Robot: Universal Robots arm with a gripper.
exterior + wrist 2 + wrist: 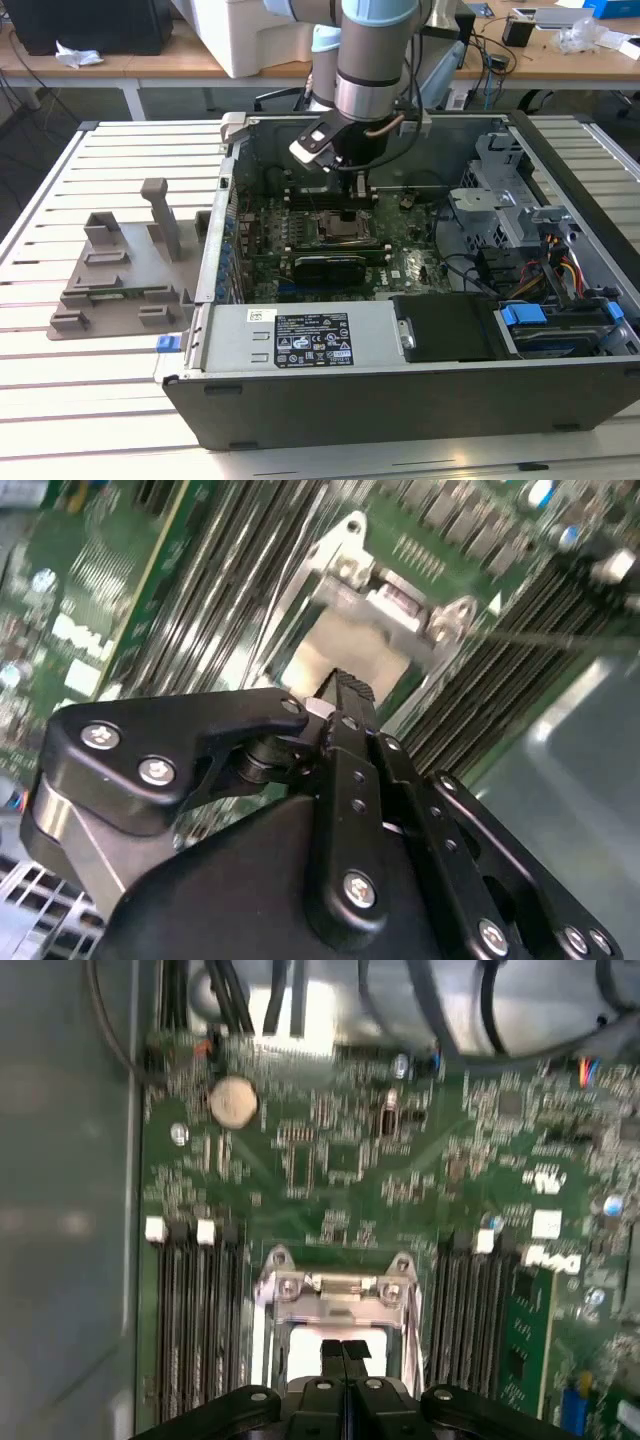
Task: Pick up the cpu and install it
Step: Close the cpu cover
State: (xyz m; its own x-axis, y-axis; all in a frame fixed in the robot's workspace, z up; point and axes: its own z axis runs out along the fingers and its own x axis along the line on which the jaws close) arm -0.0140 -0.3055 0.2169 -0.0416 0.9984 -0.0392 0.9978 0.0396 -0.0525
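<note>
My gripper [358, 192] hangs inside the open computer case [400, 400], straight over the motherboard socket [345, 228]. In both wrist views its two black fingers are pressed together with nothing between them, the gripper [345, 1350] [345, 687] shut. Under the tips lies the cpu [300, 1345] [335, 645], a pale flat square sitting within the metal socket frame [335, 1285] [400, 600]. The fingertips are at or just above the chip's top; I cannot tell whether they touch. The gripper body hides much of the chip.
Memory slots [190, 1310] flank the socket on both sides, and a coin battery [232, 1101] lies farther along the board. A black card [335, 268], the power supply [300, 335], drive cage [500, 200] and cables crowd the case. A grey fixture [120, 270] stands on the slatted table at the exterior view's left.
</note>
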